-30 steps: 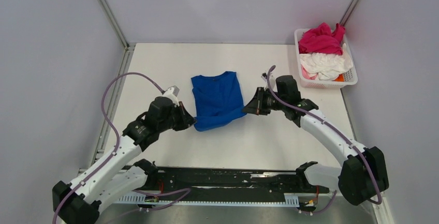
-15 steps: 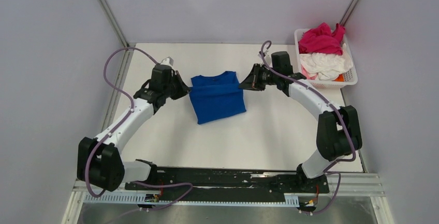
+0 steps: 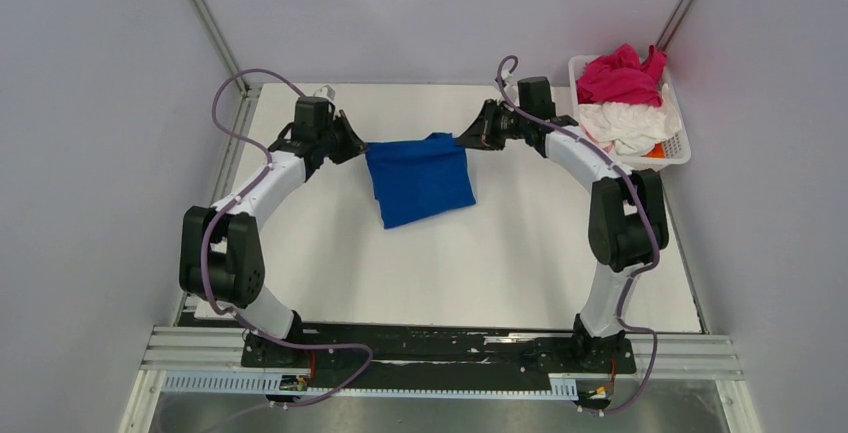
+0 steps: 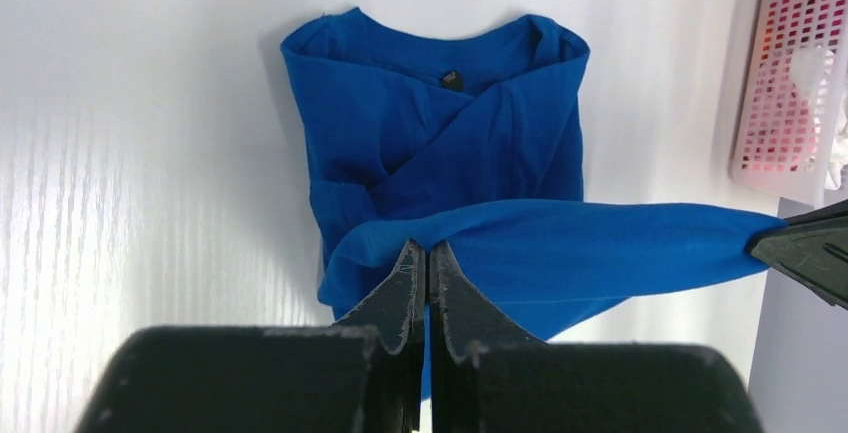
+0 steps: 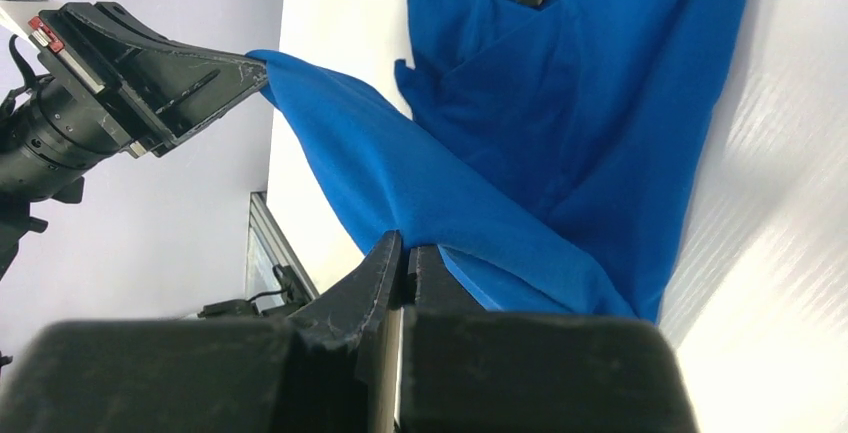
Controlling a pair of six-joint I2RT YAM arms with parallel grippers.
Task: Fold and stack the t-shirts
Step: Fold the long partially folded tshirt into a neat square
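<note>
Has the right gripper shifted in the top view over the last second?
Yes. The right gripper, shut on the hem of the blue t-shirt, has travelled toward the far edge of the table and is now level with the white basket.

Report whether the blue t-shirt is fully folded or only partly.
Partly folded. The blue t-shirt has its sleeves tucked across the body, but one edge is held raised and taut between the left gripper and right gripper.

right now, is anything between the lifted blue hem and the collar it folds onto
Nothing visible: left hand and right hand pinch the blue t-shirt by its hem; cloth beneath, up to the collar, is bare.
</note>
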